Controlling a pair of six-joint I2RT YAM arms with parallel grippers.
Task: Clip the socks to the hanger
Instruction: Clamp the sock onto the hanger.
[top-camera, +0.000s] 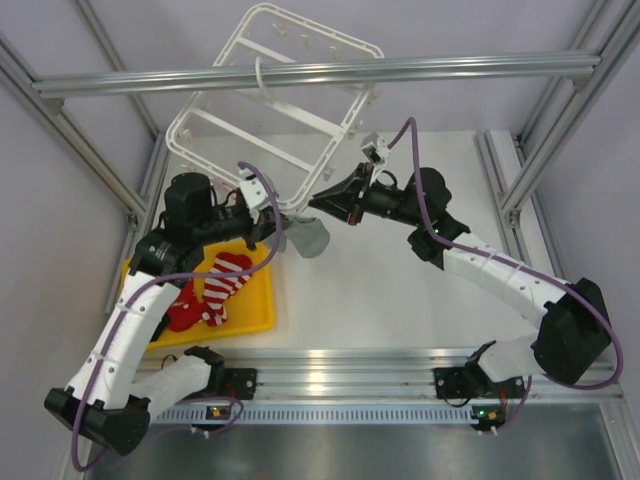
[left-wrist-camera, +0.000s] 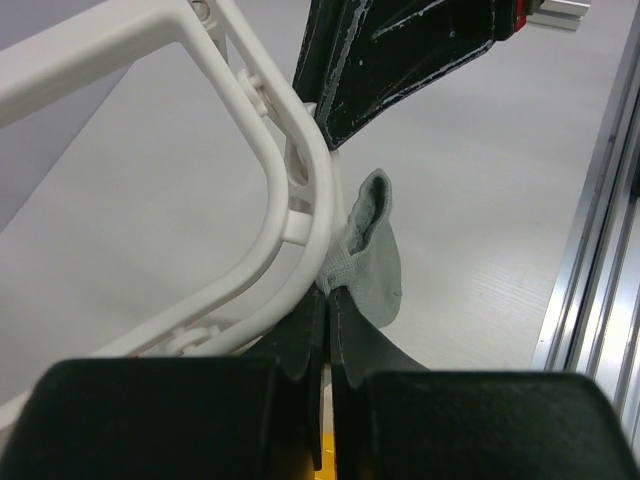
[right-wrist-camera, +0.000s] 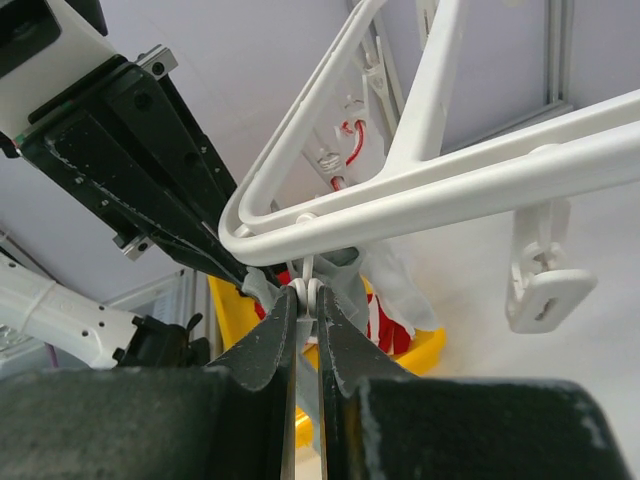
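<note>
The white hanger (top-camera: 262, 120) hangs tilted from a grey beam. My left gripper (top-camera: 284, 236) is shut on the edge of a grey sock (top-camera: 311, 238) just under the hanger's near corner. In the left wrist view the sock is at the gripper's fingertips, beside the hanger rim (left-wrist-camera: 300, 150). My right gripper (top-camera: 316, 203) is shut on a small white clip (right-wrist-camera: 308, 292) dangling at that corner (right-wrist-camera: 300, 225); its jaws squeeze the clip's tabs. Grey sock fabric (right-wrist-camera: 247, 287) sits right beside the clip. Red-and-white striped socks (top-camera: 222, 280) lie in the tray.
A yellow tray (top-camera: 256, 318) lies at the left front under my left arm. Grey aluminium beams (top-camera: 320, 72) cross above the hanger and run along the sides. Another empty clip (right-wrist-camera: 545, 292) hangs from the hanger rim to the right.
</note>
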